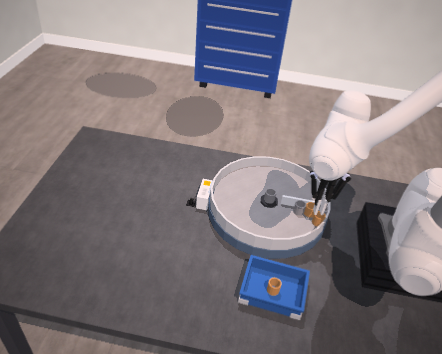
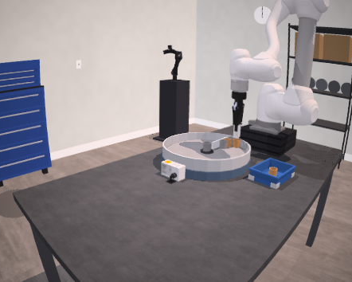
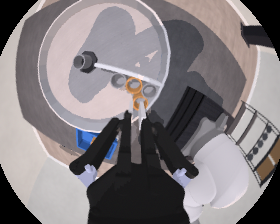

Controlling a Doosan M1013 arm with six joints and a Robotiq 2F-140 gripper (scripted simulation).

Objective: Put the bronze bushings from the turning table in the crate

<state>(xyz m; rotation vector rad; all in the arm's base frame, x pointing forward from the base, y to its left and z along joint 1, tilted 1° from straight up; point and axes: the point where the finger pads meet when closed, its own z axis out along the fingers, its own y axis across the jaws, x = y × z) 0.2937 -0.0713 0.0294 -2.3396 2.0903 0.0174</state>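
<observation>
The dark table (image 1: 115,220) (image 2: 159,215) (image 3: 31,75) carries everything. The white arm (image 1: 400,112) (image 2: 248,69) (image 3: 223,170) reaches in from the right of the top view, its wrist above the turning table's right side and the gripper (image 1: 321,209) (image 2: 236,136) (image 3: 135,106) pointing down.

The round turning table (image 1: 260,243) (image 2: 203,163) (image 3: 41,85) stands right of centre in the top view; the blue crate (image 1: 272,306) (image 2: 263,178) (image 3: 82,145) is below it, with one bronze bushing (image 1: 274,287) (image 2: 272,171) inside.

Near the turning table's right wall, beside the pale bar (image 1: 289,200) (image 3: 122,70), the outer bronze bushing (image 1: 317,219) (image 2: 236,143) and inner bronze bushing (image 1: 309,209) (image 2: 228,142) (image 3: 134,85) stand crowded with two steel ones, the inner steel bushing (image 1: 299,207) (image 2: 223,143) (image 3: 118,80) and the outer steel bushing (image 3: 149,90).

The gripper is open only a narrow gap, its tips by the outer bronze bushing; nothing looks held.

The bushings should be stiff, small and fairly heavy for their size, perhaps slick, hardly fragile. A level squeeze across opposite outer walls seems best, or a pinch on one wall if neighbours block the fingers. The downward wrist suits this, though a wider opening could nudge the steel.
</observation>
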